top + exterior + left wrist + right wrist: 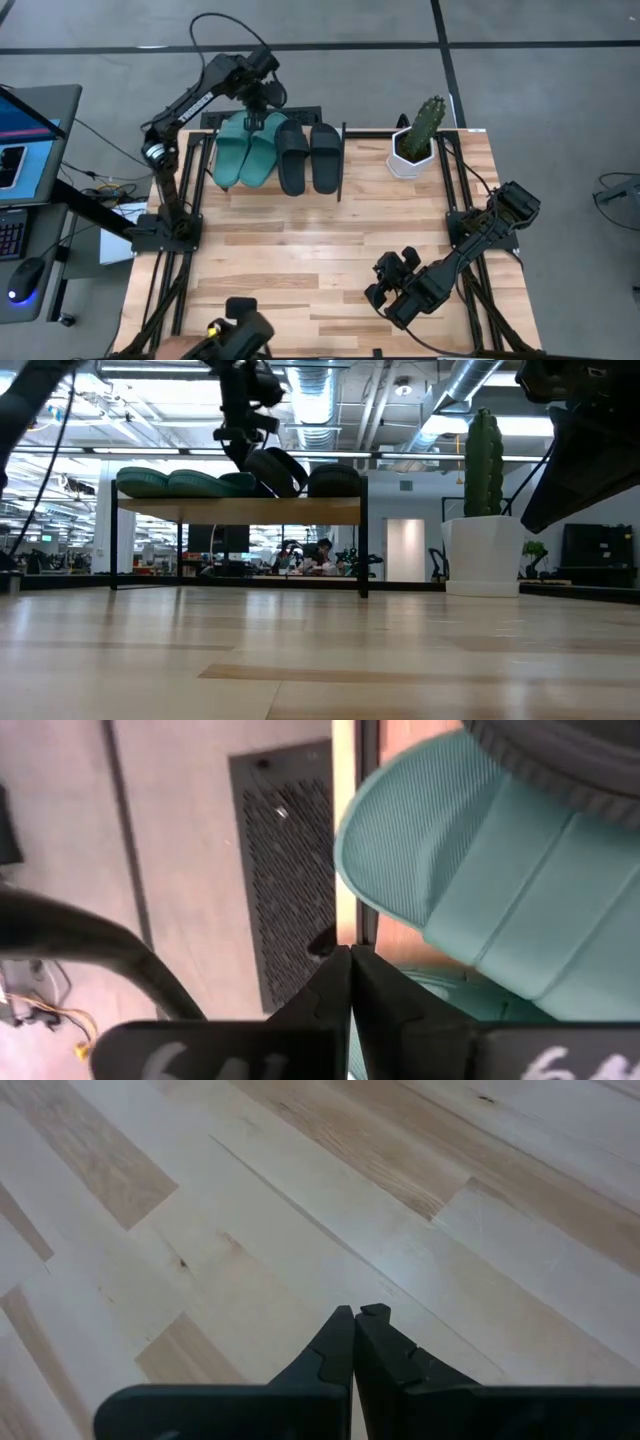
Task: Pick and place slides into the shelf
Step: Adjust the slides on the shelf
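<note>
At the far-left corner of the bench (300,250), the shelf (330,190) stands along the far edge. Its light wood top board carries all four slides in one row.

Order on the shelf, left to right in the high view:
- Left teal slide (230,155), at the shelf's left end.
- Right teal slide (264,150), touching the first and angled slightly toward it.
- Left black slide (291,158), just beside the teal pair.
- Right black slide (325,158), at the shelf's right end, just inside the black frame post.

In the low view the slides (200,482) sit on top of the board; one black slide there appears tilted against its neighbour.

Left gripper (262,108): positioned over the far edge of the shelf, above the far ends of the teal pair. In the left wrist view its fingers (335,990) are pressed together with nothing between them; a teal slide lies just beyond the tips.

To the right of the shelf, a potted cactus (418,140) in a white pot stands near the far-right corner.

Right gripper (385,280): positioned low over the near-right area of the bench, well apart from the shelf. Its fingers (338,1345) are closed on nothing, over bare wood.
</note>
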